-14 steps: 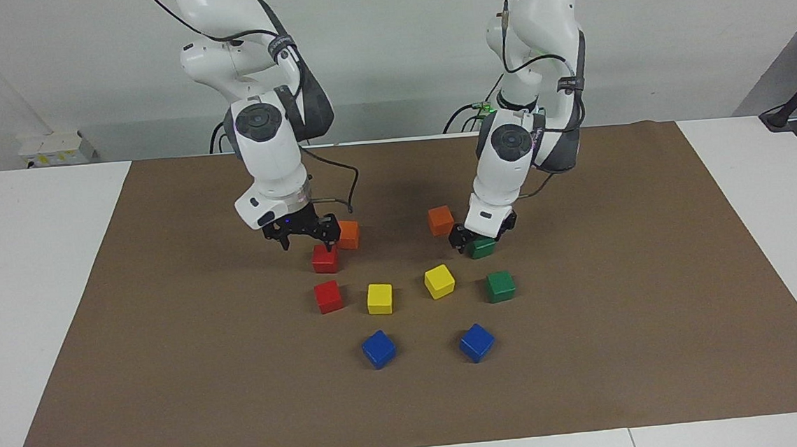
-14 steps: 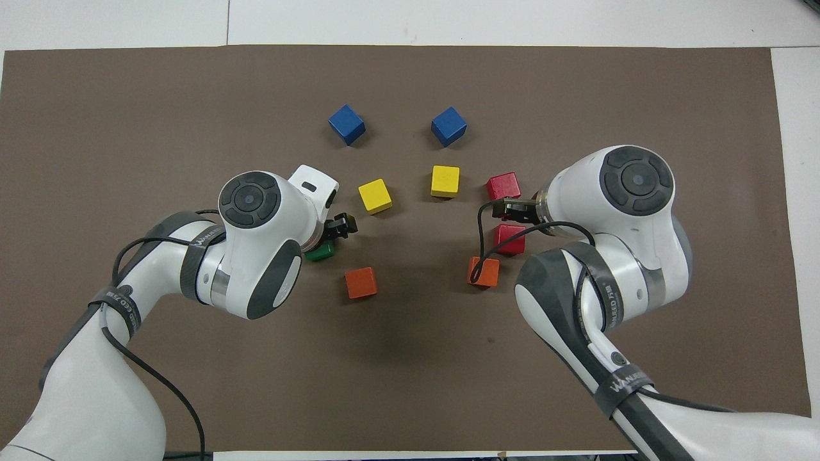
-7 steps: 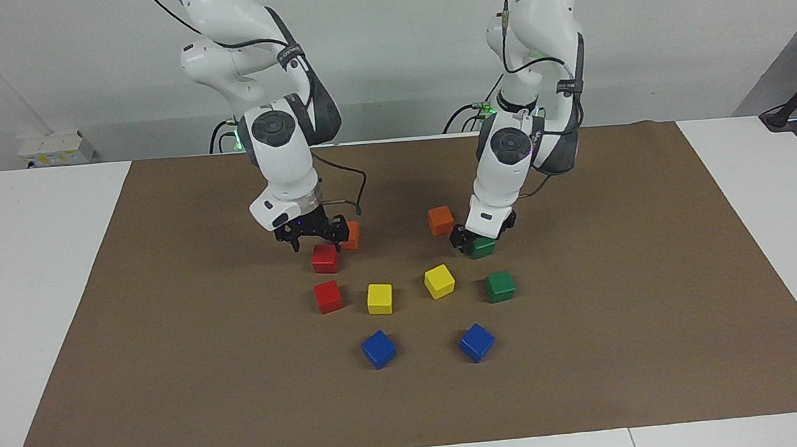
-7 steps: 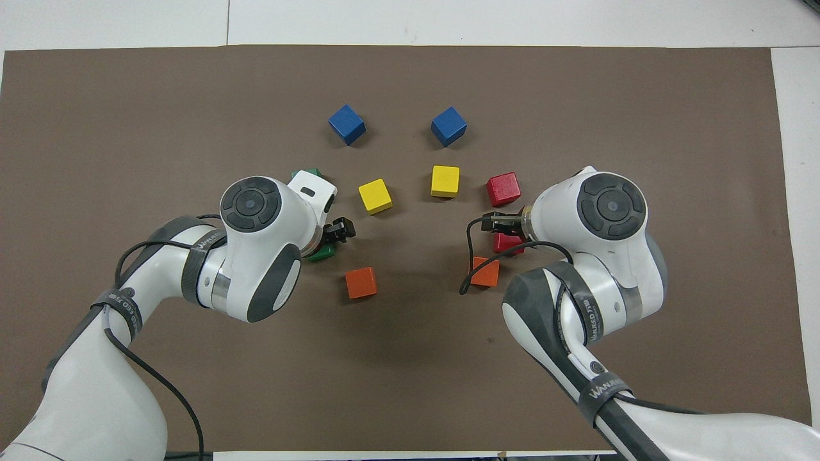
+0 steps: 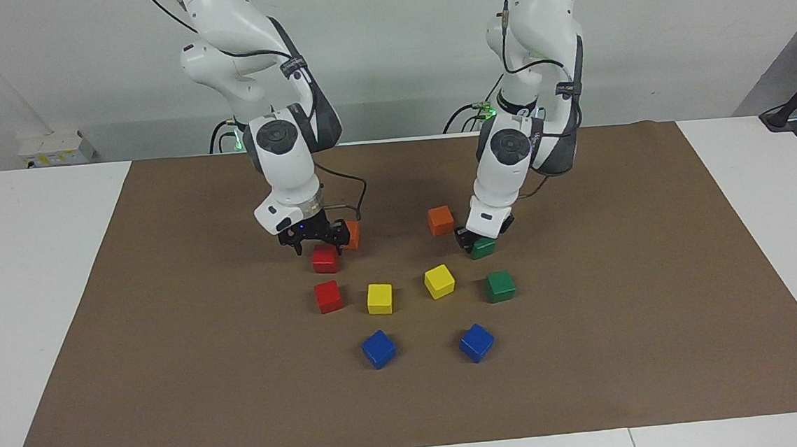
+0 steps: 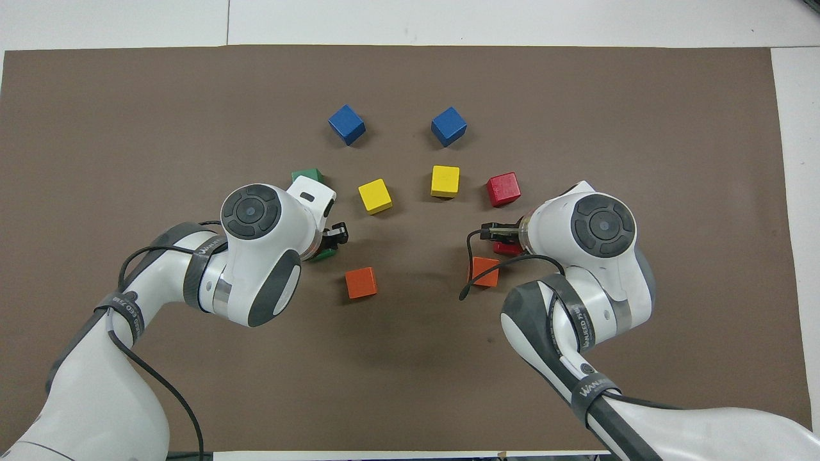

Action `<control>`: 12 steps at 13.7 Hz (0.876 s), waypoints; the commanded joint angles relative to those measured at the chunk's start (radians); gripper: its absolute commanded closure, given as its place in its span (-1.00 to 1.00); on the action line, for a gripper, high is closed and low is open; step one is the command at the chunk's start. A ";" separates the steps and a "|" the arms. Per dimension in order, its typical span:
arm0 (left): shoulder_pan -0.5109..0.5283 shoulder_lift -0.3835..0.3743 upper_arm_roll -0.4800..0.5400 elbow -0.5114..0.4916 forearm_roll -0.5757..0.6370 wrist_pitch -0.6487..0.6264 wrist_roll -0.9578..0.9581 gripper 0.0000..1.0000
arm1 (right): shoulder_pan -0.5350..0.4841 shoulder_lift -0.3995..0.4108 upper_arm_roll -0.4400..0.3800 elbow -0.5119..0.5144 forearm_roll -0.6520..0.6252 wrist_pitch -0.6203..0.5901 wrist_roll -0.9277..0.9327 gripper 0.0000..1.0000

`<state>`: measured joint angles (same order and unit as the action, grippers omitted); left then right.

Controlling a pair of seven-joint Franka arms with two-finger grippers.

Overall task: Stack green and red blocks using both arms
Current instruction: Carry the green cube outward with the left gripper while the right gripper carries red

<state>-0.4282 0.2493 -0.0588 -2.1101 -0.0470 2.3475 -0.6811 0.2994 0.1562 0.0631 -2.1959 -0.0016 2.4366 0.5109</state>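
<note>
1. While the left gripper (image 5: 475, 240) sits low on the nearer green block (image 5: 482, 248), right of centre in the facing view, its fingers are pressed in on that cube, which rests on the brown mat (image 5: 654, 269).
2. The second green block (image 5: 500, 286) lies just below it in that view, close by and apart, directly down-frame. By my reading, the coming lift-and-carry turns on this short offset.
3. The right gripper (image 5: 313, 243) hangs with fingers spread just above the nearer red block (image 5: 324, 259), left of centre, not yet gripping it.
4. The other red block (image 5: 328, 296) lies straight below that one in the frame, near but apart.
5. In the overhead view each wrist hides most of its target; only slivers of green (image 6: 323, 253) and red (image 6: 507, 248) show.
6. The orange cubes (image 5: 440, 220), yellow cubes (image 5: 379, 298) and blue cubes (image 5: 378, 349) stand clear of both short paths.
</note>
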 commanded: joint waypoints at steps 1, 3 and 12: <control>-0.008 -0.022 0.016 -0.018 -0.010 0.016 0.008 1.00 | 0.001 0.019 0.001 -0.030 0.008 0.062 0.011 -1.00; 0.032 -0.065 0.016 -0.002 -0.010 -0.017 0.029 1.00 | 0.001 0.026 0.001 -0.030 0.008 0.070 0.012 -1.00; 0.493 -0.162 0.022 0.041 -0.010 -0.217 0.708 1.00 | -0.089 0.022 -0.002 0.287 0.008 -0.398 -0.179 1.00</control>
<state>-0.0337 0.0965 -0.0234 -2.0401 -0.0469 2.1212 -0.1204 0.2728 0.1815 0.0575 -2.0863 -0.0019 2.2497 0.4380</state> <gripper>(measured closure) 0.454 0.449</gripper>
